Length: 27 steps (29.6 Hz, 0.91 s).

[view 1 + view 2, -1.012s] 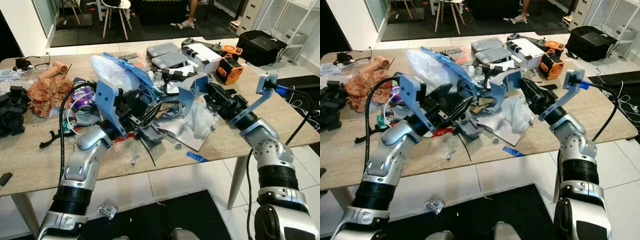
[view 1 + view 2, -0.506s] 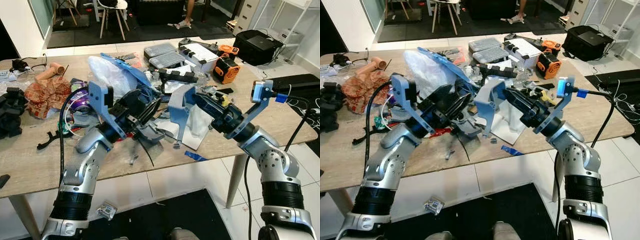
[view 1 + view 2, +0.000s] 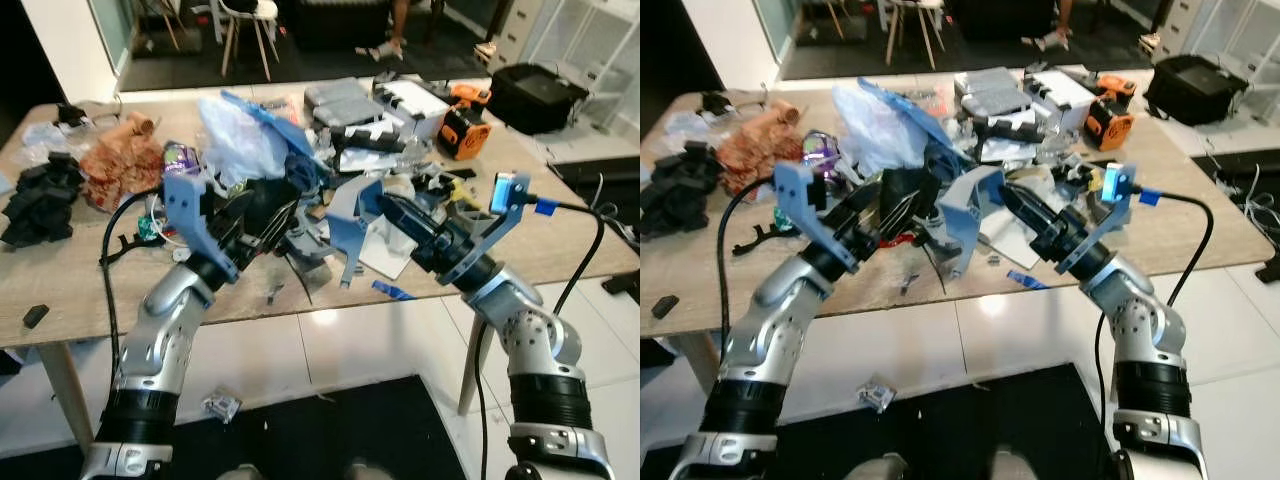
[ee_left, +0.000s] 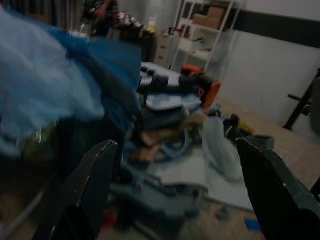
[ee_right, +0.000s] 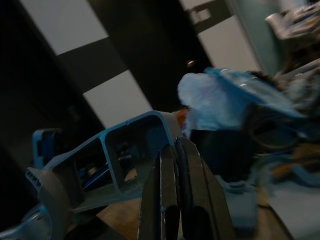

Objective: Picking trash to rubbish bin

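Crowding table [image 3: 60, 300]: plastic bag [image 3: 240, 140], orange tool [image 3: 462, 128]

cluttered table [image 3: 90, 290], junk heap [image 3: 300, 180] blocking centre, bare strip along near edge

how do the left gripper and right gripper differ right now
The left gripper has its fingers spread wide and holds nothing; the right gripper is shut on the blue plastic frame. The left gripper hovers at the trash pile, while the right gripper has the frame lifted above the table. Both have long black fingers.
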### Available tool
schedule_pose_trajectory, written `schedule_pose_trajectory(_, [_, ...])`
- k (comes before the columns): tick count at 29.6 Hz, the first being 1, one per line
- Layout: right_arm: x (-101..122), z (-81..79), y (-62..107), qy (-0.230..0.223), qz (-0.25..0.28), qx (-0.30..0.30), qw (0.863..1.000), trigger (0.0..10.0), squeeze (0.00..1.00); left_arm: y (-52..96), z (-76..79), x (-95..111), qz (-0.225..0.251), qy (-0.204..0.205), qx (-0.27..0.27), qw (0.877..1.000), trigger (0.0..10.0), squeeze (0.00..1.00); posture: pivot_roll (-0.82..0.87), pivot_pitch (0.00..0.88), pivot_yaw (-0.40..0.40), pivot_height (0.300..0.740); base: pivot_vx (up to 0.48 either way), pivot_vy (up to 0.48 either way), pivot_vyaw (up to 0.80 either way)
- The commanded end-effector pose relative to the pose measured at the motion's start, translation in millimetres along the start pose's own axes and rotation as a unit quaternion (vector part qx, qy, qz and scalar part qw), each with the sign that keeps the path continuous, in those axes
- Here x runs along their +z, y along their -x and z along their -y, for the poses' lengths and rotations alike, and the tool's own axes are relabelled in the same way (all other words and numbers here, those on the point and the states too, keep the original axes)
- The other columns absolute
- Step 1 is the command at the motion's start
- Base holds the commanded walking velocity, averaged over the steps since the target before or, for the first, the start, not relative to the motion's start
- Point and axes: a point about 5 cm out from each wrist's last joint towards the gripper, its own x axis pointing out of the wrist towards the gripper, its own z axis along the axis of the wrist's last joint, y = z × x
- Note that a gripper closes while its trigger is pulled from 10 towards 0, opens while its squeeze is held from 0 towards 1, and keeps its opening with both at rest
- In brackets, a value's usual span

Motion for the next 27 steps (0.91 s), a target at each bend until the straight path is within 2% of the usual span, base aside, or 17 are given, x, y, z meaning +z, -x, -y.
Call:
schedule_pose_trajectory(1, [1, 1.9, -0.3, 0.006, 0.006, -0.010, 1.000, 10.0, 0.00, 5.0, -5.5, -1, -0.006, -0.007, 0.014, 1.000, 10.0, 0.00, -0.07, 0.000, -0.029, 0.740, -0.322, 0.000, 0.00])
schedule_pose_trajectory(6, [1, 7.3, 0.9, 0.012, 0.011, -0.035, 0.999, 10.0, 0.00, 10.8, -12.1, -3, -0.015, -0.018, 0.032, 0.999, 10.0, 0.00, -0.07, 0.000, -0.029, 0.740, -0.332, 0.000, 0.00])
schedule_pose_trajectory(12, [-2, 13.4, -0.1, 0.028, 0.006, -0.067, 0.997, 10.0, 0.00, 7.0, -13.8, -4, -0.018, -0.034, 0.043, 0.998, 10.0, 0.00, -0.07, 0.000, -0.030, 0.740, -0.354, 0.000, 0.00])
schedule_pose_trajectory(21, [-12, 17.1, -4.1, 0.052, -0.015, -0.095, 0.994, 10.0, 0.00, -4.3, 6.1, -15, -0.036, -0.049, 0.010, 0.998, 10.0, 0.00, -0.07, 0.000, -0.028, 0.740, -0.359, 0.000, 0.00])
schedule_pose_trajectory(27, [-22, 15.6, -9.6, 0.060, -0.035, -0.100, 0.993, 10.0, 0.00, -10.0, 13.9, -24, -0.058, -0.064, -0.012, 0.996, 10.0, 0.00, -0.06, 0.000, -0.027, 0.740, -0.296, 0.000, -0.13])
